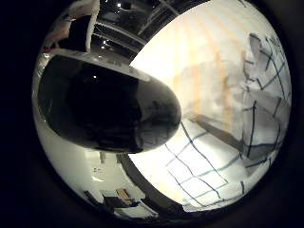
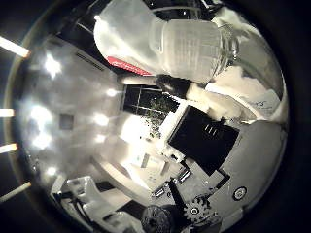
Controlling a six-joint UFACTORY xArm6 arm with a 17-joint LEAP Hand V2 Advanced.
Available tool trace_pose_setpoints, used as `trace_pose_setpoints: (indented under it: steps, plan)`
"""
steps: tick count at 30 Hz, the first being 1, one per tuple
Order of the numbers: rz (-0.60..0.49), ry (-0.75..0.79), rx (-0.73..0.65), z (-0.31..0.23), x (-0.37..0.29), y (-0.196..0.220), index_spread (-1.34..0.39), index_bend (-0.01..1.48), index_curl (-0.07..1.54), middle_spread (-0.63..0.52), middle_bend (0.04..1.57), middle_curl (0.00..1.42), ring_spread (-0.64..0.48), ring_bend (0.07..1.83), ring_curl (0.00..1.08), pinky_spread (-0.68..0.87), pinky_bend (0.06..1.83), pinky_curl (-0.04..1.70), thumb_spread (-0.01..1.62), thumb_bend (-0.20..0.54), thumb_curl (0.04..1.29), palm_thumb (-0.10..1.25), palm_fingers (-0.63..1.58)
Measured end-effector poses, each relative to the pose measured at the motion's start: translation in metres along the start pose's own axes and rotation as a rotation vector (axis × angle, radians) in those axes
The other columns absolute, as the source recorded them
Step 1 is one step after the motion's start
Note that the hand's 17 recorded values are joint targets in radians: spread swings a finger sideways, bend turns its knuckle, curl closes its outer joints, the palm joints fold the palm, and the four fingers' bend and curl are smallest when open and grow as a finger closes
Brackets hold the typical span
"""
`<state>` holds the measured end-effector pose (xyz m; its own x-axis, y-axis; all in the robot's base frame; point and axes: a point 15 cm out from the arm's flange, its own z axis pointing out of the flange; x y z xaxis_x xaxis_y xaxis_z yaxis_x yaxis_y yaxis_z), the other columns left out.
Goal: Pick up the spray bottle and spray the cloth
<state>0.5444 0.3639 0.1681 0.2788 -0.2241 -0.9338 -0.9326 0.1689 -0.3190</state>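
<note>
In the little-finger-side palm view, the dark rounded lower end of the spray bottle fills the middle and the nine o'clock side, and past it, from about one o'clock round to five o'clock, lies the cloth (image 1: 204, 166), white with a thin dark check, rumpled on a pale striped table (image 1: 190, 57); the cloth sits well apart from the palm, so the hand looks to be raised above it. In the thumb-side palm view the spray bottle (image 2: 187, 46) is right against the palm toward twelve o'clock, its ribbed translucent body plain and a red band on the white part beside it, with the hand (image 2: 214, 141) in white and black parts curling in from one to three o'clock, so I take it the fingers are wrapped round the bottle and hold it off the table. My guess is that the pick-up is done and the spraying is in hand: next the nozzle needs pointing at the cloth and the trigger needs squeezing. The nozzle and trigger I cannot make out, nor which way the bottle faces, but the little-finger-side view shows bottle and cloth together
</note>
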Motion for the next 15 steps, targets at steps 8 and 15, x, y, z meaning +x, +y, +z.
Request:
trace_pose_setpoints:
  steps: [8, 15]
  plan:
    - [0.005, -0.008, -0.005, 0.020, 0.018, -0.005, -0.16, 1.18, 0.70, -0.06, 1.36, 0.59, -0.15, 1.48, 0.58, -0.19, 1.00, 1.32, 0.97, -0.013, 0.82, 1.04, 1.21]
    - [0.009, -0.015, -0.026, 0.040, 0.029, -0.002, -0.16, 1.18, 0.70, -0.05, 1.36, 0.58, -0.15, 1.48, 0.58, -0.19, 1.00, 1.31, 0.98, -0.012, 0.81, 1.04, 1.20]
